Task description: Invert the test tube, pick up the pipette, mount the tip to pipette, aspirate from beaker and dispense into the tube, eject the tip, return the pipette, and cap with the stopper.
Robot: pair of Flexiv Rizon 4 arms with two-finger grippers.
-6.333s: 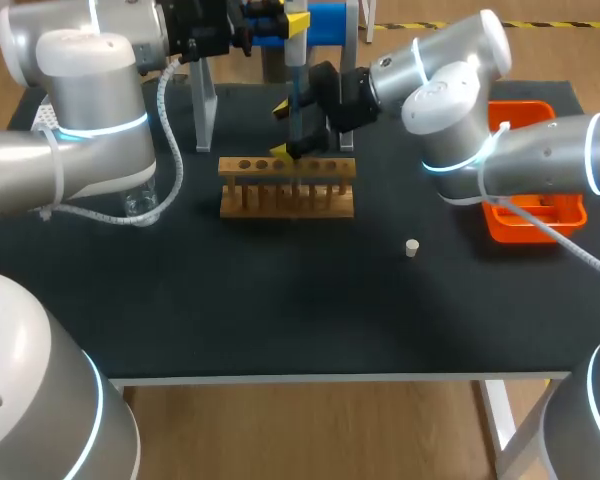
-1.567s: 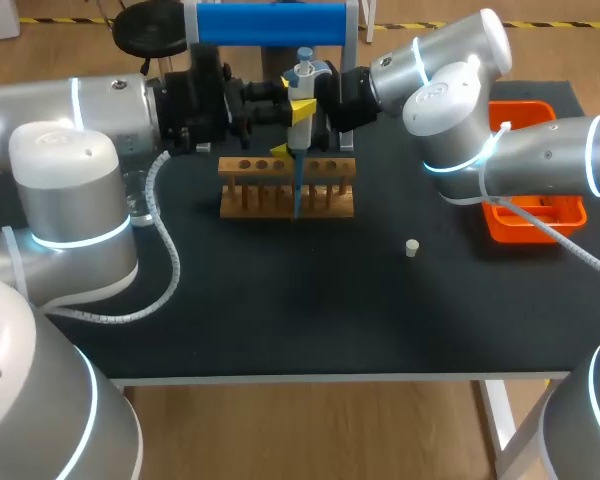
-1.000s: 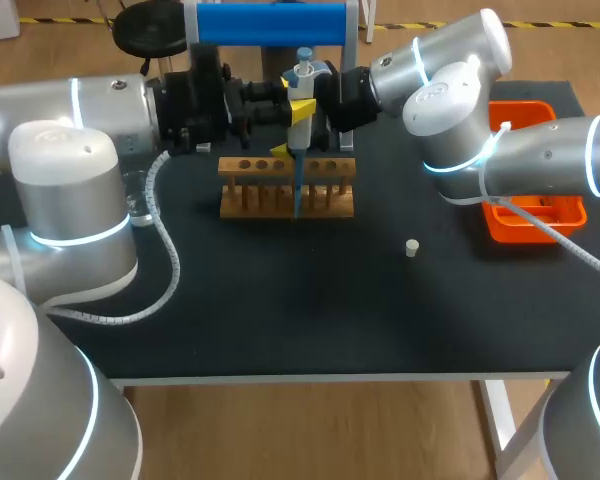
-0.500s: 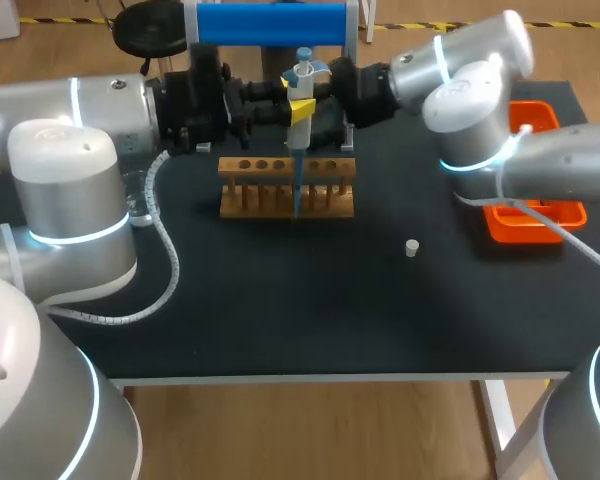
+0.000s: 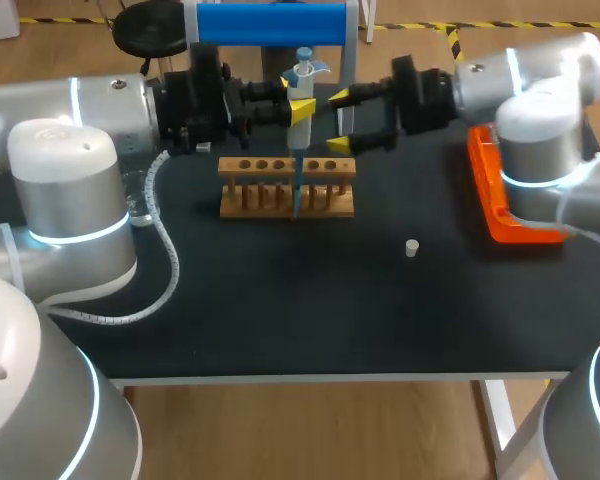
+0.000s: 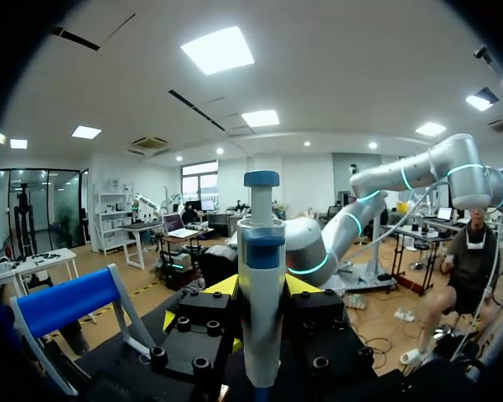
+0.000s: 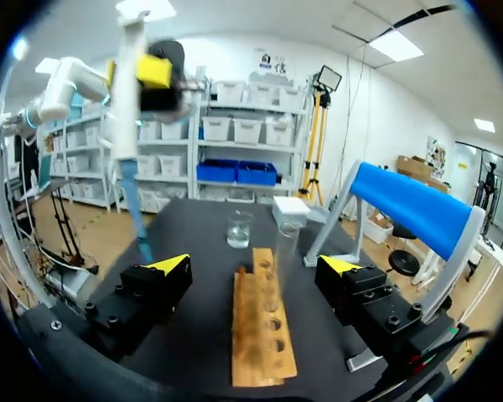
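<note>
left end effector [image 5: 298, 108] clamped on pipette [image 5: 301, 76], upright, tip down at wooden rack [image 5: 286, 190] | right end effector [image 5: 339, 122] fingers apart, empty, beside pipette | stopper [image 5: 411, 247] on surface [image 5: 280, 300], apart from rack

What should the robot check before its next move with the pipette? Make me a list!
1. Left fingers grip the pipette from both sides: ok.
2. Blue tip is on the pipette: ok.
3. Right fingers are open and away from the pipette: ok.
4. Liquid inside the tip: cannot tell.
5. Liquid in the beaker: cannot tell.
6. Stopper lies free on the table, ready for later: ok.
</note>
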